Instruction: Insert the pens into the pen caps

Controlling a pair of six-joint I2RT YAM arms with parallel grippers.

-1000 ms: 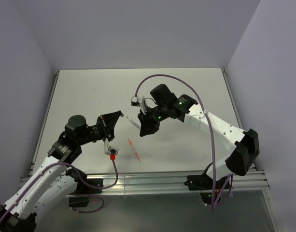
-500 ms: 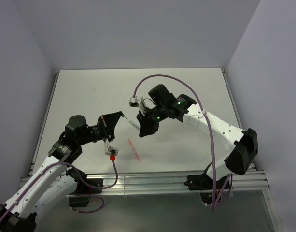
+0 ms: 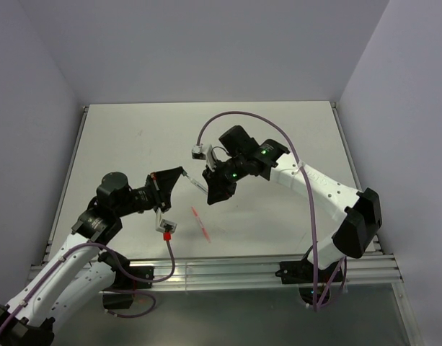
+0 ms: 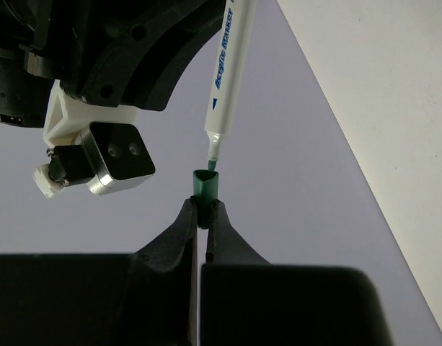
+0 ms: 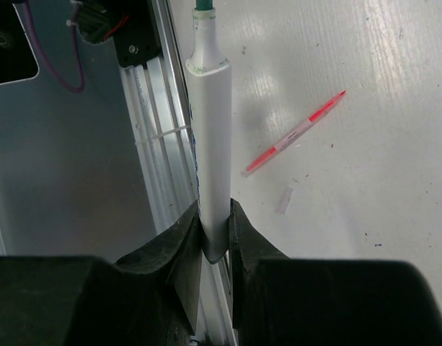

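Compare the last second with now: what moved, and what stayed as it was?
The right gripper, shut on the white marker, edged a little to the left toward the left gripper. The marker's green tip now sits at the mouth of the green cap held by the left gripper, not yet seated. Nothing was taken hold of or let go. The left gripper and the red pen on the table stayed put.

The white plastic marker pen [image 4: 226, 68] carries blue lettering and a green nib, the small dark green plastic cap [image 4: 205, 187] is plain, the thin red-pink pen [image 5: 296, 133] pales mid-barrel, the pale clear stub cap [image 5: 284, 200] is unmarked, and the off-white tabletop [image 5: 394, 108] shows dark specks.
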